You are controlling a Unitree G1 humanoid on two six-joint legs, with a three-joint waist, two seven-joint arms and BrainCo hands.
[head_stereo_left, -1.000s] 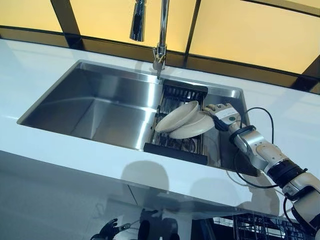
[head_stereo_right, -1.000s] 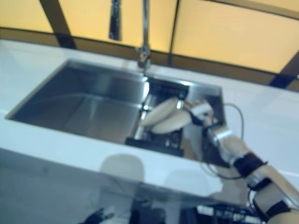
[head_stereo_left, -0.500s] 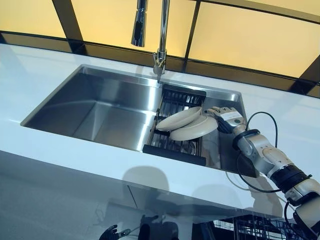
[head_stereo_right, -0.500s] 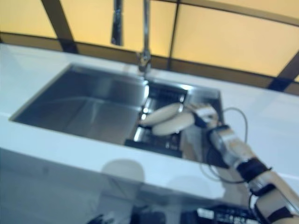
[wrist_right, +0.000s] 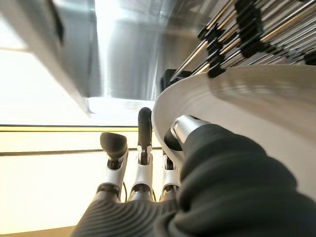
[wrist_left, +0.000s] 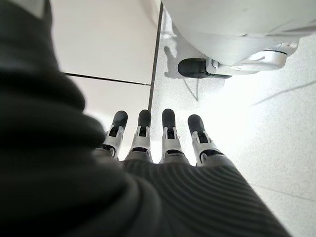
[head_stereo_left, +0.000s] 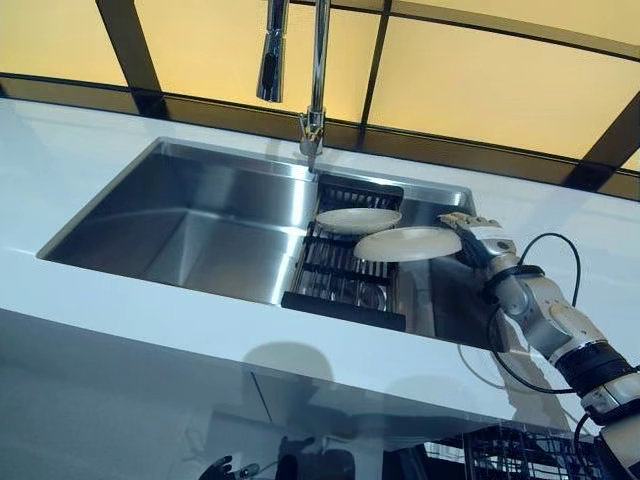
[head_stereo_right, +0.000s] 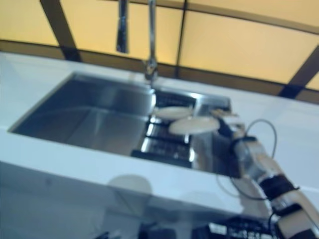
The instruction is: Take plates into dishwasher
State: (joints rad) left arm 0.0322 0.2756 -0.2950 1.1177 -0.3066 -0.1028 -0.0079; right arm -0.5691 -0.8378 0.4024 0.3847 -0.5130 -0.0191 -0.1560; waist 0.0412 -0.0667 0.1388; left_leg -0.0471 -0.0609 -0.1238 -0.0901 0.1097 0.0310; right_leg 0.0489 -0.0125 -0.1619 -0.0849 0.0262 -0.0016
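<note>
Cream plate (head_stereo_left: 407,243) level over rack (head_stereo_left: 345,280) | right hand (head_stereo_left: 478,240) pinching its rim

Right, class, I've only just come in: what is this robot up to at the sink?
The robot's right hand grips the rim of a plate and holds it roughly level above the rack in the sink. A second plate sits just behind it over the rack. The left hand hangs open, holding nothing, down by the floor. A dishwasher basket shows below the counter, so the plate has not reached it yet.
</note>
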